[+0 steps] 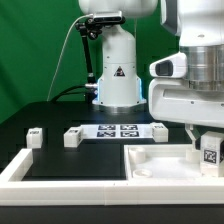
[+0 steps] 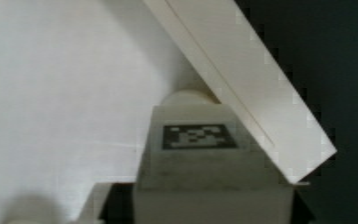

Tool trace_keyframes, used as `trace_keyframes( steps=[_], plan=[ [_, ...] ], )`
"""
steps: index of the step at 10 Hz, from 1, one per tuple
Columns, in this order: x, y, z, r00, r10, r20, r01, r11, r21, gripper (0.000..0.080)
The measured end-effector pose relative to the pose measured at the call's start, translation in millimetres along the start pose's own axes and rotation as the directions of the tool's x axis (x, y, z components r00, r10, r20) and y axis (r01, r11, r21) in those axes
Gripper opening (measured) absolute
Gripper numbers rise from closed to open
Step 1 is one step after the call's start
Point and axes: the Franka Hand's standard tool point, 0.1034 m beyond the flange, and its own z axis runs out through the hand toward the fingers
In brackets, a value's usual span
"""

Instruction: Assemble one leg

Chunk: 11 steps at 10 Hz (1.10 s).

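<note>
Gripper [image 1: 210,150]: at the exterior view's right, low over the tray-like part; its fingers are closed on a leg, one finger on each side face.
Held leg [image 1: 211,151]: a small white block, upright between the fingers, its black-and-white tag facing the exterior camera.
Held leg, wrist view [image 2: 199,150]: fills the lower centre of the picture, tag face up toward the camera; a dark finger [image 2: 105,205] shows just beside it.
Tray-like part [image 1: 165,157]: large, white, with raised rims; directly beneath the gripper. Whether the held leg touches its floor cannot be told.
Tray rim, wrist view [image 2: 247,75]: a long white edge runs diagonally, just beside the held leg's top end; the white tray floor [image 2: 69,90] lies behind it.
Second leg [image 1: 74,138]: on the black table, well apart from the gripper, toward the exterior view's left.
Third leg [image 1: 36,137]: farther from the gripper than the second leg, near the table's edge on the same side.
Fourth leg [image 1: 158,132]: near the gripper, just behind the tray-like part, at the end of the marker board.
Marker board [image 1: 117,130]: flat, white, with several tags; lies between the second leg and the fourth leg.
Front rail [image 1: 70,172]: white raised edge along the near side of the table.
Arm base [image 1: 117,70]: white, behind the marker board, far from the gripper.
</note>
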Motion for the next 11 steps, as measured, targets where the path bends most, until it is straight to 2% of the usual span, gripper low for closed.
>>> trace_keyframes(
  steps=[2, 4, 7, 8, 10, 11],
  plan=[
    [-0.6, 1.7, 0.1, 0.966, 0.259, 0.004, -0.259, 0.966, 0.026, 0.0290],
    [-1.1, 2.3, 0.1, 0.901, 0.434, 0.009, -0.434, 0.900, 0.039, 0.0290],
    [-4.4, 0.0, 0.8, 0.709, 0.704, 0.025, -0.705, 0.708, 0.043, 0.0290],
    [-4.3, -0.6, 0.6, 0.575, 0.817, 0.038, -0.818, 0.574, 0.043, 0.0290],
    [-5.7, -0.2, 0.6, 0.370, 0.927, 0.059, -0.927, 0.365, 0.084, 0.0290],
    [-6.1, -0.3, 0.3, 0.371, 0.926, 0.067, -0.927, 0.365, 0.084, 0.0290]
  ],
)
